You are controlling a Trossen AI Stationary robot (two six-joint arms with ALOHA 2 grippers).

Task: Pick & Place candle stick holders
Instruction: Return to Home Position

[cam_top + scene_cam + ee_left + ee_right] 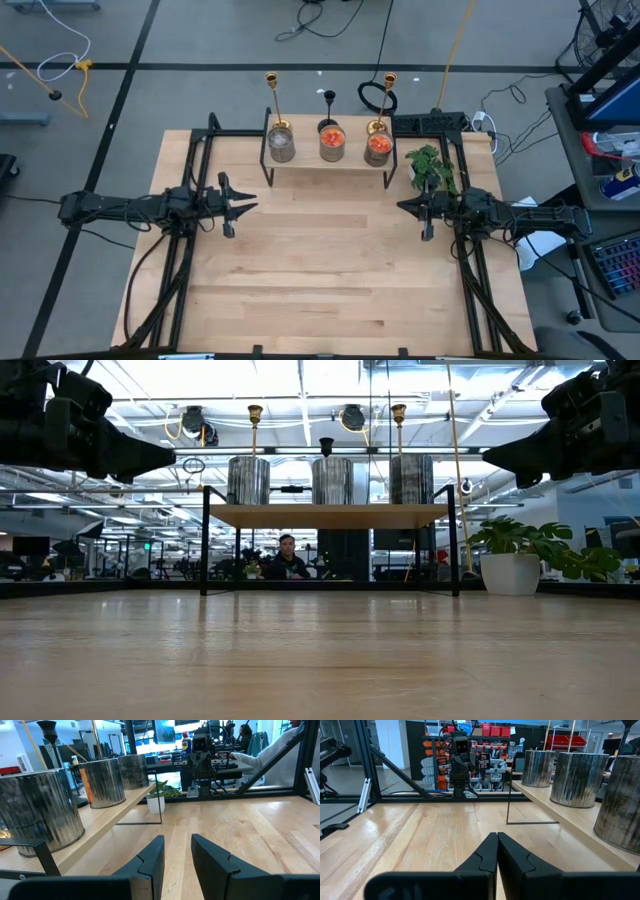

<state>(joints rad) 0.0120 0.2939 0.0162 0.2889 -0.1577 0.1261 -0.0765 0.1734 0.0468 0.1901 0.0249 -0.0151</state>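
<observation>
Three small metal cans stand in a row on a low wooden shelf [325,166] at the table's far middle: one with grey contents [281,146] and two with orange. Behind them on the shelf stand two tall gold candlesticks [272,95] [388,95] and a shorter black one [329,103]. My left gripper [248,207] [177,840] is open and empty over the table's left middle. My right gripper [402,207] [497,835] is shut and empty at the right middle. Both point at each other, clear of the shelf.
A leafy green plant in a white pot [432,166] [512,565] stands at the far right, just beyond my right gripper. The shelf has a black frame with legs [205,540]. Bare wood [320,270] stretches between the arms and toward the near edge. A person [287,560] sits beyond the table.
</observation>
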